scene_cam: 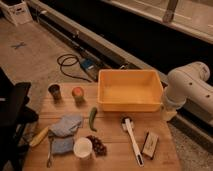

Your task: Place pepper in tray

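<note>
The pepper [93, 118], a slim dark green chili, lies on the wooden table [110, 160] just off the front left corner of the tray. The tray [131, 105] is a large yellow bin standing empty at the back of the table. My gripper is in view. The white arm [187, 87] shows at the right, beside the tray's right wall.
A yellow corn cob [39, 136], two blue cloths [66, 125], a white cup [82, 148] and dark grapes [97, 145] lie at the front left. A dish brush [132, 140] and a small block [149, 144] lie right. Two small cups [54, 91] stand back left. A dark chair [12, 110] is at the left.
</note>
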Tool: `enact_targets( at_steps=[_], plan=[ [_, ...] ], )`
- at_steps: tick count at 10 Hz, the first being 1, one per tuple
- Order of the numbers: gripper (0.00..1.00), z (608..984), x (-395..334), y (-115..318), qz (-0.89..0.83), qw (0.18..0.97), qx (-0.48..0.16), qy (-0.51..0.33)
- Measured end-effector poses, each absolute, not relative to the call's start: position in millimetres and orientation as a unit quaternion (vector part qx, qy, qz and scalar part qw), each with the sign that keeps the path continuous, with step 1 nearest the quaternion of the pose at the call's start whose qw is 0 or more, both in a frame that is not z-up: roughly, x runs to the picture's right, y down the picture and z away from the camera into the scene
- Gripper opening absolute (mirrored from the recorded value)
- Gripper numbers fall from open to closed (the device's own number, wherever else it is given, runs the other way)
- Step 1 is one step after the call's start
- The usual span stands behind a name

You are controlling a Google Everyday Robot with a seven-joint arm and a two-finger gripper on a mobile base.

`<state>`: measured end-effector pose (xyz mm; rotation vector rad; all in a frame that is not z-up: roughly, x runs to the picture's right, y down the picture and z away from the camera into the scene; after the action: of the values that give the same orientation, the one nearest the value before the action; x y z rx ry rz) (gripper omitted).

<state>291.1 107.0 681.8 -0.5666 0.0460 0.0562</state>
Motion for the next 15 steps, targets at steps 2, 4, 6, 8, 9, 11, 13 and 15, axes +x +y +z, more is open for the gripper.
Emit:
enact_targets(
  at_steps=[2, 4, 6, 8, 9, 11, 13, 15],
  plan=[
    [0.65, 683.1, 289.1, 106.8, 0.014, 0.959, -0.282, 0.013],
    [0.65, 683.7, 264.1, 107.1, -0.015, 0.958, -0.287, -0.012],
    [0.65, 682.8, 228.9, 105.2, -0.046, 0.955, -0.29, -0.047],
    [0.65, 680.6, 179.8, 106.4, -0.102, 0.946, -0.293, -0.095],
    [0.65, 679.7, 164.7, 106.9, -0.121, 0.942, -0.292, -0.109],
    [0.65, 682.7, 110.1, 109.5, -0.218, 0.92, -0.287, -0.155],
    [0.65, 687.4, 80.5, 110.5, -0.277, 0.898, -0.289, -0.18],
    [0.65, 691.1, 42.8, 111.4, -0.323, 0.875, -0.293, -0.21]
  ],
)
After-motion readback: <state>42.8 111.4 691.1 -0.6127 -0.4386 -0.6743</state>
